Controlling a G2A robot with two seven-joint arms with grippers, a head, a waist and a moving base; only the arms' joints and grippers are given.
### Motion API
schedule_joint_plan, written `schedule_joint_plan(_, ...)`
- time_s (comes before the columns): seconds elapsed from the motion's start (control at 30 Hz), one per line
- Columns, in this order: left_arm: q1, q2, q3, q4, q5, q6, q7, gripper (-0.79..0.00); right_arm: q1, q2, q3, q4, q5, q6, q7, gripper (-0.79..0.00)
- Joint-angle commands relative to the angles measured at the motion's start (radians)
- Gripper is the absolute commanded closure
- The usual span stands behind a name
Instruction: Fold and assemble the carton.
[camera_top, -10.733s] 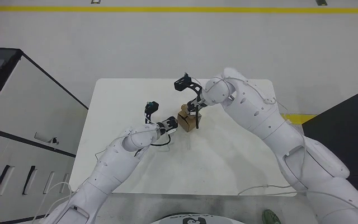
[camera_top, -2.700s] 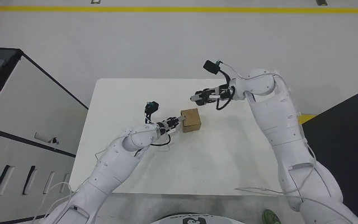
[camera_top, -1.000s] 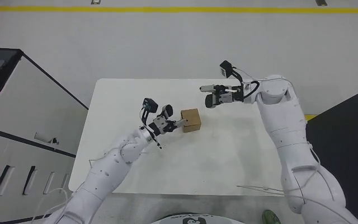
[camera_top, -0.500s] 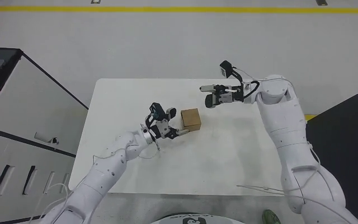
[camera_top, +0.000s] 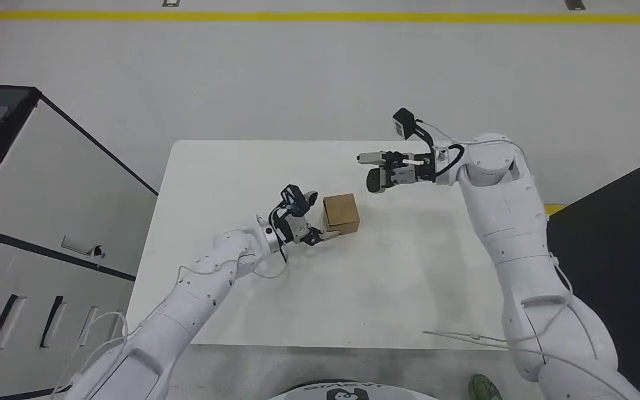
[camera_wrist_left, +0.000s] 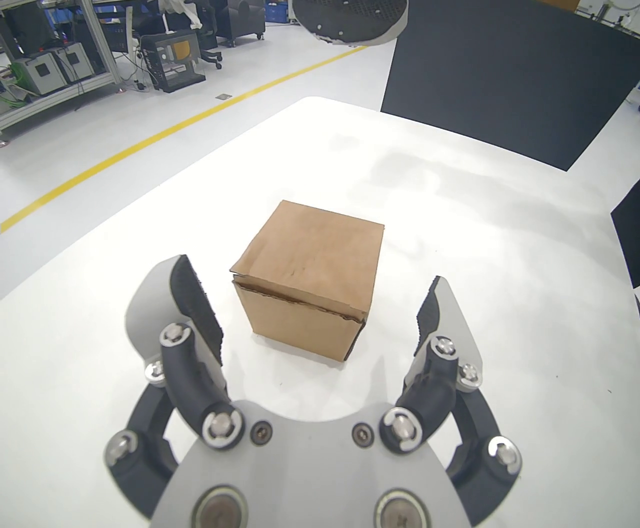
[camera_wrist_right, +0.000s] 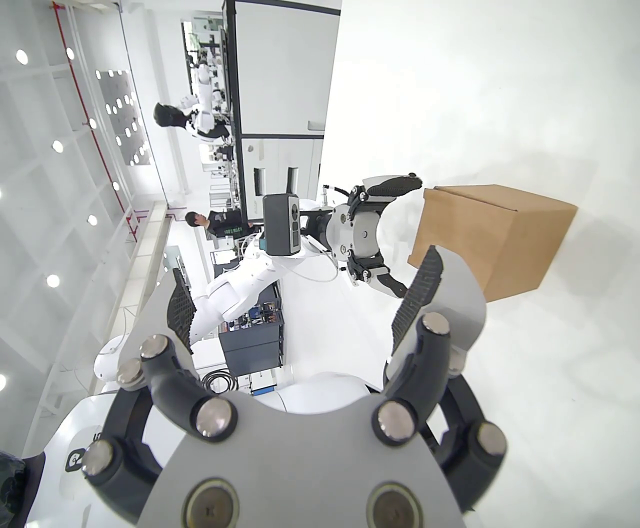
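White table (camera_top: 400, 290) bears one brown carton (camera_top: 342, 212) near its middle, top flap seemingly closed

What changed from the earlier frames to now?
Both pincers left the carton: the right pincer withdrew farther back over the table, the left pincer backed off and now sits open beside it. Carton flaps went from open to closed. Carton position unchanged.

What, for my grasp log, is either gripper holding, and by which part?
Nothing is held. The left gripper is open, facing the carton without gripping it; the right gripper is open, farther off.
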Motion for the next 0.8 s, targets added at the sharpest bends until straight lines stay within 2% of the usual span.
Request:
schedule_joint_plan(0.0,0.0,0.0,0.0,0.0,0.0,0.0,0.0,-0.785,0.0,0.0,0.0,0.0,0.0,0.0,0.0,-0.785)
schedule_joint_plan(0.2,0.011,-0.007,0.009,-0.023,0.007,0.05,-0.007,-0.785,0.0,0.0,0.0,0.0,0.0,0.0,0.0,-0.785)
schedule_joint_plan(0.77,-0.054,-0.049,0.072,0.085,0.049,0.104,0.045,-0.785,0.0,0.0,0.0,0.0,0.0,0.0,0.0,-0.785)
